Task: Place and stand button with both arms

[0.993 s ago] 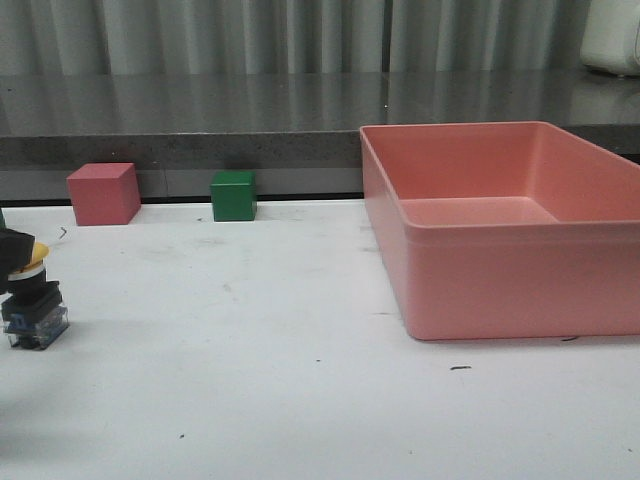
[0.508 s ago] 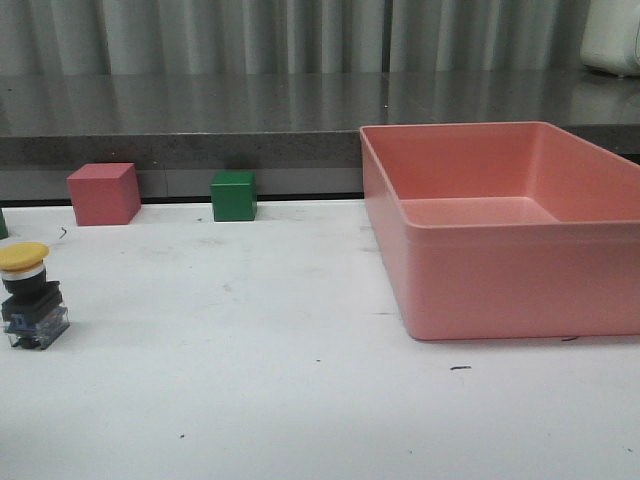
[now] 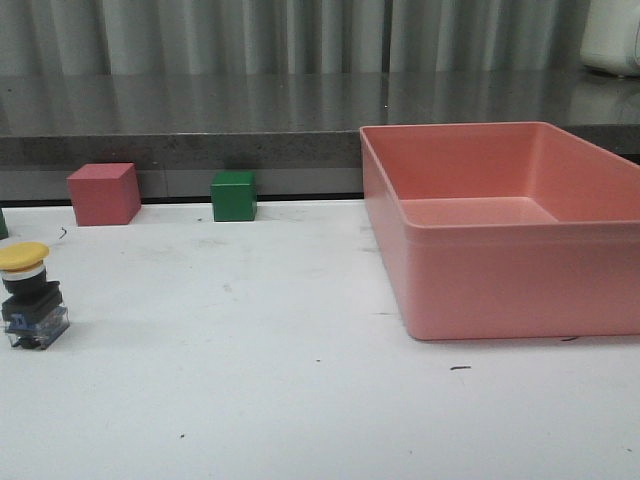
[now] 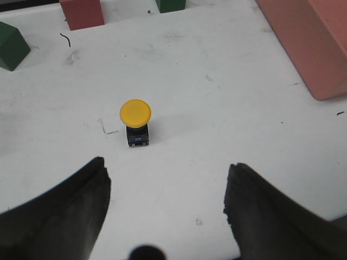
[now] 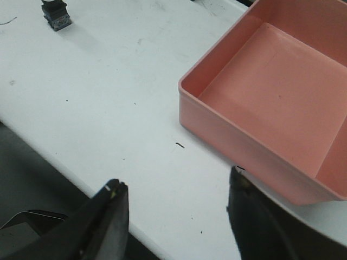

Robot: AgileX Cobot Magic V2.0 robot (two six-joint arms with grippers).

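On the far left of the white table (image 3: pixel 300 400), near the front view's edge, the button (image 3: pixel 30 297) stands upright on its base and nothing touches it. Its cap is a round yellow-orange dome, slightly wider than the short black cylinder under it. Below that sits a blocky base of blue and clear plastic, resting flat on the tabletop. In the left wrist view the cap shows as a flat yellow disc over the dark body, and a small blue patch marks the base.

Behind the button, at the back edge of the table, a pink cube (image 3: pixel 103 193) sits against the grey ledge. A green cube (image 3: pixel 233 195) stands further right along the same edge, well apart from the pink one. Another green block (image 4: pixel 11 45) shows at the side of the left wrist view.

Right of centre, a large pink bin (image 3: pixel 470 290) takes up the right side of the table.

The left gripper (image 4: pixel 165 187) hangs above the table with its fingers spread wide, holding nothing, the button lying beyond the gap. The right gripper (image 5: pixel 176 216) is likewise spread and holds nothing, over the table's near edge beside the bin.
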